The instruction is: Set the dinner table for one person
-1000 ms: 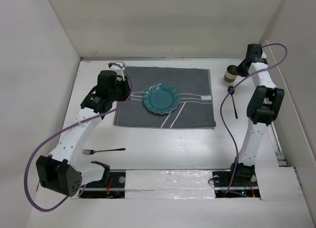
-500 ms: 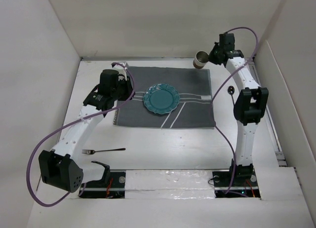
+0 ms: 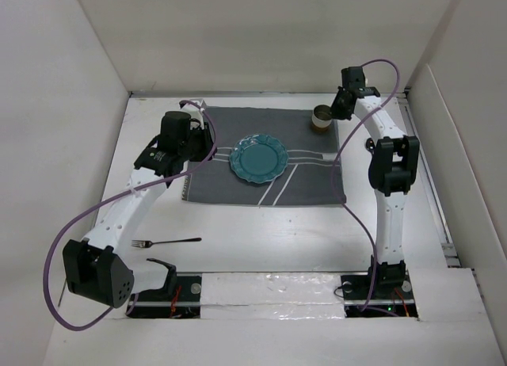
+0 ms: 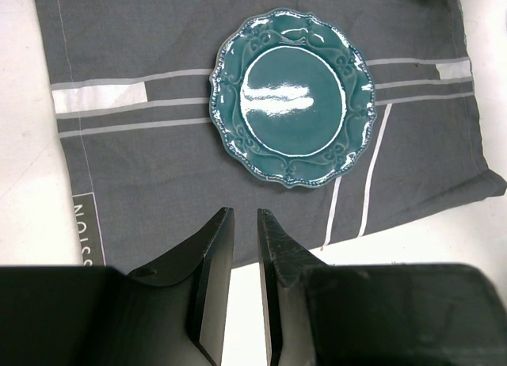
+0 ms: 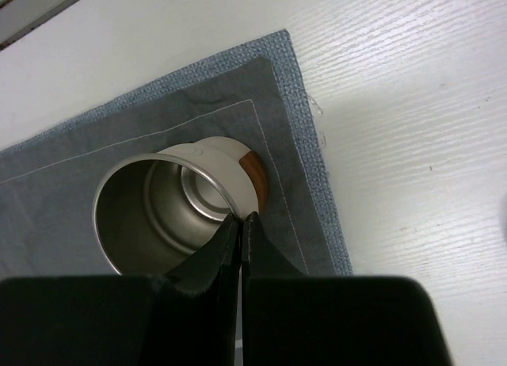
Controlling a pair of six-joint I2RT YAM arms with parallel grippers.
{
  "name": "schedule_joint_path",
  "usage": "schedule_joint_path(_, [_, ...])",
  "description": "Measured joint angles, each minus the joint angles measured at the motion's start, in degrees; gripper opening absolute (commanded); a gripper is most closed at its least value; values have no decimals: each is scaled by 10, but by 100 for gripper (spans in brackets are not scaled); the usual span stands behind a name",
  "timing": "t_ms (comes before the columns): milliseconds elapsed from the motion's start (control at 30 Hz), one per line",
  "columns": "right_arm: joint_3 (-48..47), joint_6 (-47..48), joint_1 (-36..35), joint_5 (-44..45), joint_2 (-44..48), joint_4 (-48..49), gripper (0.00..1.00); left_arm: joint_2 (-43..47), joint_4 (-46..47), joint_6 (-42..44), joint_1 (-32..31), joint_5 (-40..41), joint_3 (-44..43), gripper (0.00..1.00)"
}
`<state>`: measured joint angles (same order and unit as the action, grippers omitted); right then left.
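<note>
Swung inward and lower in the last half second, the right arm (image 3: 386, 164) now brings the cup (image 3: 321, 118) over the upper right corner of the mat (image 3: 309, 184), while the left arm (image 3: 135, 200) has not shifted; the dinner table, a matte white surface (image 3: 261, 239), fills the frame beneath everything; the grey woven mat, striped white and stitched at its hem, lies upper centre as the place setting's base; a glossy teal plate (image 3: 257, 158) with a scalloped, embossed rim sits at its middle; the cup is brushed metal with a brown base, and the right end effector (image 5: 240, 223) is pinched on its thin rim, apparently to set it beside the plate; whether it rests on the cloth cannot be told; a slim metal fork (image 3: 166, 242) waits at lower left, off the mat; the left end effector (image 4: 244, 214) hovers near the plate, fingers almost together, empty.
</note>
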<state>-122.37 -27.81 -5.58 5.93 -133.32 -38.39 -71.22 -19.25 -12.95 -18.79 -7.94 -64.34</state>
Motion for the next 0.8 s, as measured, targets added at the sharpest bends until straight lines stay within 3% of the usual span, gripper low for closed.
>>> schedule_joint_path(67, [-3, 0, 0, 6, 0, -5, 9, -2, 1, 0, 0, 0, 0, 16])
schedule_joint_path(200, [-6, 1, 0, 9, 0, -11, 46, -6, 1, 0, 0, -1, 0, 16])
schedule_joint_path(267, [-9, 2, 1, 3, 0, -11, 52, -9, 1, 0, 0, -3, -1, 16])
schedule_joint_path(300, [-9, 3, 2, -1, 0, -11, 61, -10, 1, 0, 0, -4, -1, 16])
schedule_joint_path(467, [-4, 6, 10, -46, 10, -7, 65, -16, 2, -2, 0, -14, -4, 16])
schedule_joint_path(500, [13, 6, 15, -58, 24, 3, 63, -18, 2, -4, 0, -17, -4, 16])
schedule_joint_path(567, [82, 8, 25, -78, 78, 32, 43, -23, 3, -7, 0, -26, -4, 11])
schedule_joint_path(600, [125, 9, 32, -86, 112, 48, 10, -26, 4, -10, 0, -31, -4, 5])
schedule_joint_path(633, [173, 9, 41, -91, 151, 74, 0, -28, 5, -12, 0, -37, -4, 0])
schedule_joint_path(800, [383, -3, 105, -99, 330, 163, 0, -30, 18, -19, 0, -58, -4, 0])
